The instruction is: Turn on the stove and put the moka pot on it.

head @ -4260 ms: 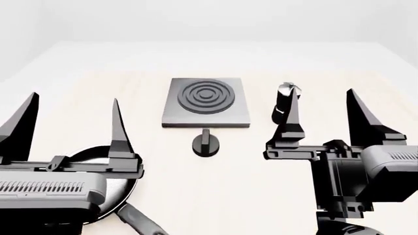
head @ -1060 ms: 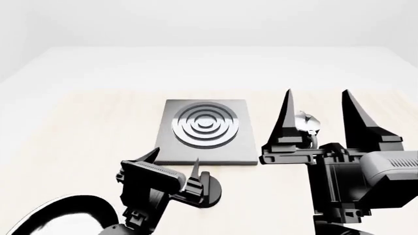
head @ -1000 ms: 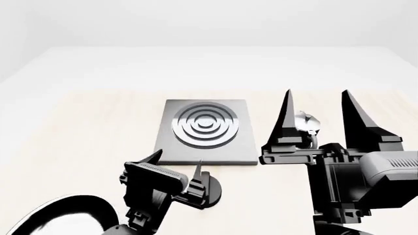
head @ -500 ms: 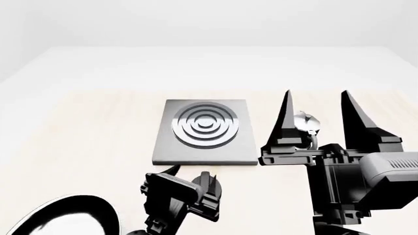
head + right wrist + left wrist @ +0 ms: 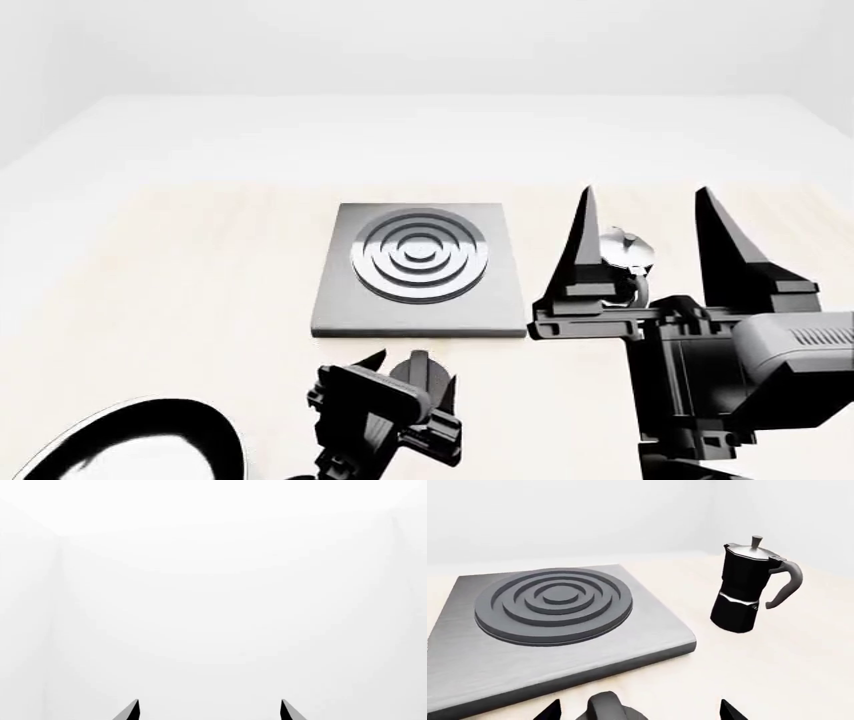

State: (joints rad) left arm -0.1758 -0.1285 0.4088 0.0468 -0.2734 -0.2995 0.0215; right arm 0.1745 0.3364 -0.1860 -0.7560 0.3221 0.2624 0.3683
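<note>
Pale wooden table (image 5: 160,260) under blank white walls. Far left in the head view, at the near edge: part of a black frying pan (image 5: 127,440), cut off by the frame. Next over, the left gripper (image 5: 400,368), low over the table with jaws wide open around the small black round knob (image 5: 424,375); contact with the knob not clear enough to call, so grip cannot be told. In the left wrist view, only the 2 fingertips at the picture's edge with the knob's top (image 5: 606,707) between them. Beyond the knob, the stove (image 5: 419,268), a flat dark-grey square plate with raised concentric rings, lying bare. Just right of the stove, the moka pot (image 5: 622,262), upright on the table, apart from the plate, black faceted body and silver lid, handle turned away from the stove (image 5: 560,625) as seen in the left wrist view (image 5: 746,592). Farthest right, the right gripper (image 5: 643,235), raised, jaws spread wide, holding nothing, the pot seen between its 2 fingers.
</note>
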